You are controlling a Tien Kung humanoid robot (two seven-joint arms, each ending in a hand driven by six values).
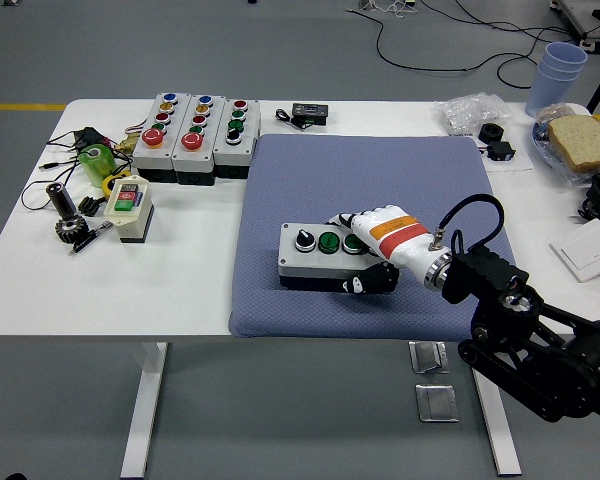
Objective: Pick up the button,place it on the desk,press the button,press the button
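Note:
A grey button box (315, 255) with a black selector knob and two green buttons lies flat on the blue mat (360, 170), near the mat's front. My right hand (346, 254), white with an orange and a red band, comes in from the lower right. It is shut on the box's right end. Its fingers (342, 220) lie over the top by the right green button, and the thumb (365, 283) presses the front face. The box's right end is hidden under the hand. No left arm shows.
Three grey button boxes (195, 125) stand at the back left. A cream two-button box (128, 205), a green part (97, 160) and a gear (68, 228) lie at the left. At the back right are blue cups (562, 65) and bread (583, 140).

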